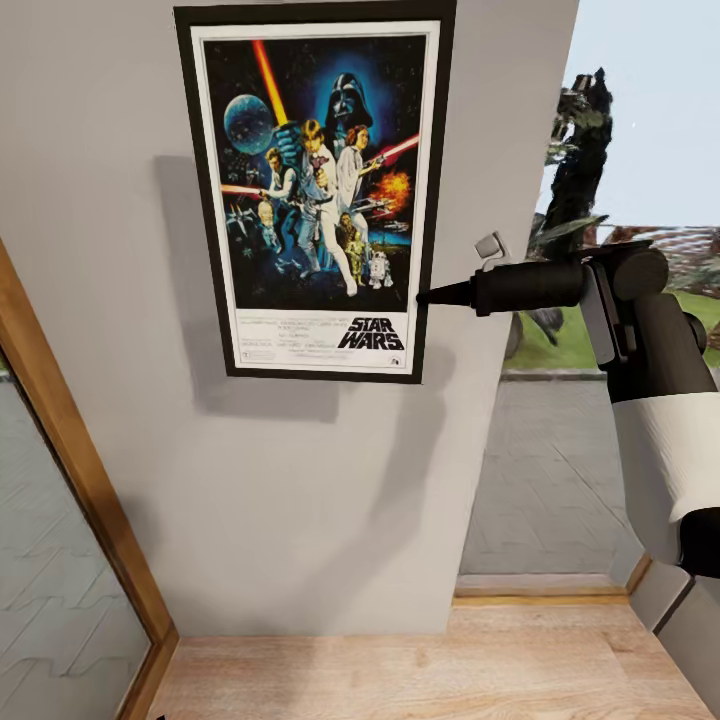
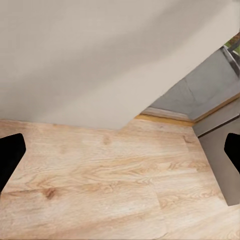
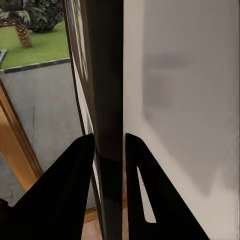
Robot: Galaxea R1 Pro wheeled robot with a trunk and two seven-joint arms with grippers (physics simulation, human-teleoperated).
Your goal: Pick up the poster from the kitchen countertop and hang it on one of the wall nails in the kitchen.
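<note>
Star Wars poster (image 1: 315, 190) held up in front of the wall

Black frame, white border, dark blue art, upright and clear of the grey wall, high up.

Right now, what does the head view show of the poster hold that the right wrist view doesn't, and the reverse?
Head view alone: the poster's full printed face with the STAR WARS logo, held clear of the grey wall, and the right arm reaching to its right edge. Right wrist view alone: the frame seen edge-on, with the right end effector's two fingers closed on either side of it. Both: the poster, the wall behind it, and the right end effector gripping the frame's edge.
</note>
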